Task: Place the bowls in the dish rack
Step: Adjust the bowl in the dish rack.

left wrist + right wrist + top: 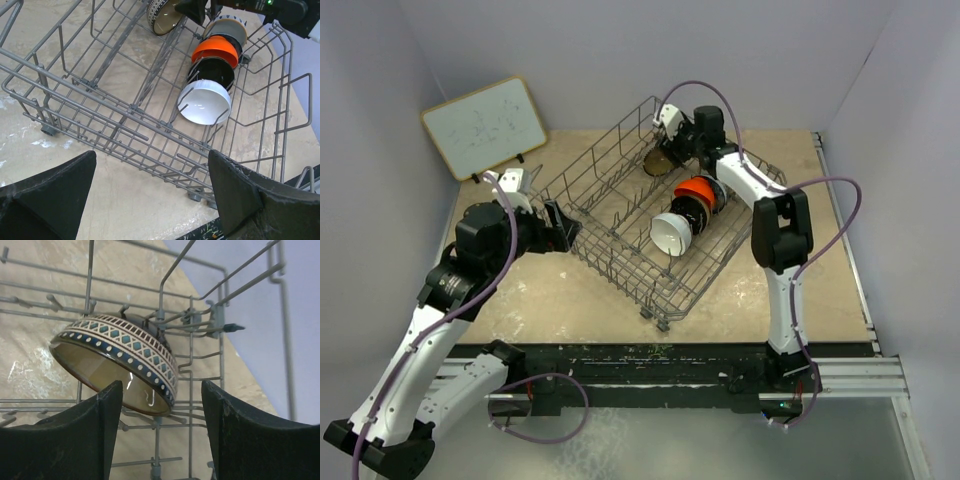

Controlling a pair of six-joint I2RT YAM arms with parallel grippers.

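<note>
The dish rack [600,262] is a grey wire basket lying diagonally on the table. A row of bowls leans on its tines along the right side: white [672,233], black [692,212], orange-red [696,189] and a cream-faced one [227,27] behind. A blue-and-white patterned bowl [120,360] rests tilted on tines at the rack's [190,340] far corner. My right gripper [161,435] is open just in front of this bowl's rim, with no visible contact. My left gripper [150,192] is open and empty, hovering outside the rack's [100,107] near-left wall.
A white board [485,125] leans against the back-left wall. The rack stands on small wheels [197,195] on the beige tabletop. Grey walls close in the left, back and right sides. The right arm [775,230] reaches over the rack's right side.
</note>
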